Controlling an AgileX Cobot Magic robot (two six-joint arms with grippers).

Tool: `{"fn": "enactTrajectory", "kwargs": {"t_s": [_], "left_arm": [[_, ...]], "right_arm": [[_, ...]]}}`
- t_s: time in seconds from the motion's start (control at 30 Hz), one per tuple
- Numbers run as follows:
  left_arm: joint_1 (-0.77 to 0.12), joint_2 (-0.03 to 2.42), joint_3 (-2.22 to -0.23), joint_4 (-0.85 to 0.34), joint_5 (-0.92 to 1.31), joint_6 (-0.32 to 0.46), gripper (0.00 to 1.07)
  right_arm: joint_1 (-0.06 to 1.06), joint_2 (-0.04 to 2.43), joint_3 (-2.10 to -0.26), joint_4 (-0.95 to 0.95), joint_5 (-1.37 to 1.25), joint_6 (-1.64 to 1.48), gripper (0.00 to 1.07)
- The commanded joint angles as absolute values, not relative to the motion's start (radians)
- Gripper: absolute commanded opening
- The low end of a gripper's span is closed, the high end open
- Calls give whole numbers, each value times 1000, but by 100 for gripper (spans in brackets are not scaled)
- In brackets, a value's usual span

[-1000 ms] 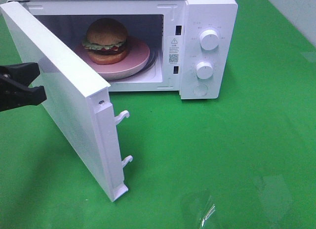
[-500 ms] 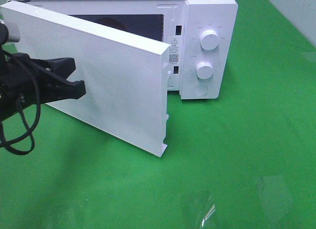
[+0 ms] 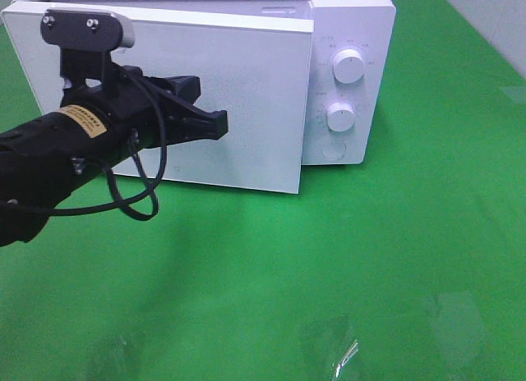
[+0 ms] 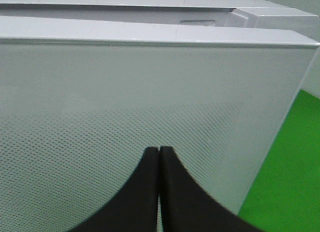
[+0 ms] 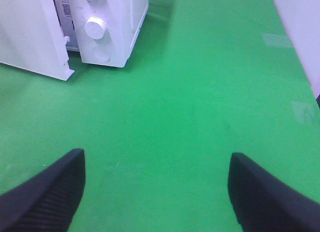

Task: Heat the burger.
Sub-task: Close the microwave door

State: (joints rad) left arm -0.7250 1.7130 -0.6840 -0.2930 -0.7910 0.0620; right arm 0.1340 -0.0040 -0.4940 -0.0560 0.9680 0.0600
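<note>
exterior high: door (image 3: 255, 85) hides microwave (image 3: 370, 36) int. (left gripper (image 3: 223, 123) closed, contact unclear).

Field notes for you:
- The white perforated microwave door (image 3: 246, 94) covers the cavity, so you get no sight of the burger in any view.
- The black left arm (image 3: 49, 167) runs off the exterior view's left edge.
- The print around the upper white round dial (image 3: 348, 67) and on the arm's yellow label (image 3: 80, 122) is too small to read.
- Left wrist view: the pinched-together black left gripper (image 4: 159, 152) points at the door, and you cannot judge contact.
- Right wrist view: the spread black right gripper (image 5: 155, 159) has its fingers (image 5: 47, 194) cut by the frame edge. The white microwave body (image 5: 117, 22) is cropped too.
</note>
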Motion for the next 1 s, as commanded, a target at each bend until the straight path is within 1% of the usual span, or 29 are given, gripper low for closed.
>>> {"fn": "enactTrajectory", "kwargs": {"t_s": [0.03,0.1,0.13,0.3,0.37,0.5,0.6,0.67,1.0], "left_arm": [[-747,1752,-758,-329,-771,88,0],[-747,1761,-770,-329,-771,88,0],[-747,1792,-822,-339,-747,88,0],[-747,1816,-871,-339,-734,88,0],[-747,1854,-940,-340,-698,101,0],[-747,1889,-1003,-342,-657,108,0],[-747,1897,-1014,-342,-650,108,0],[-747,1927,-1065,-344,-639,110,0],[-747,1990,-1162,-358,-587,111,0]], "right_arm": [[129,-30,-491,-55,957,50,76],[129,-30,-491,-55,957,50,76],[129,-30,-491,-55,957,50,76],[129,-30,-491,-55,957,50,76],[129,-30,-491,-55,957,50,76],[129,-30,-491,-55,957,50,76],[129,-30,-491,-55,957,50,76],[129,-30,-491,-55,957,50,76],[129,-30,-491,-55,957,50,76]]}}
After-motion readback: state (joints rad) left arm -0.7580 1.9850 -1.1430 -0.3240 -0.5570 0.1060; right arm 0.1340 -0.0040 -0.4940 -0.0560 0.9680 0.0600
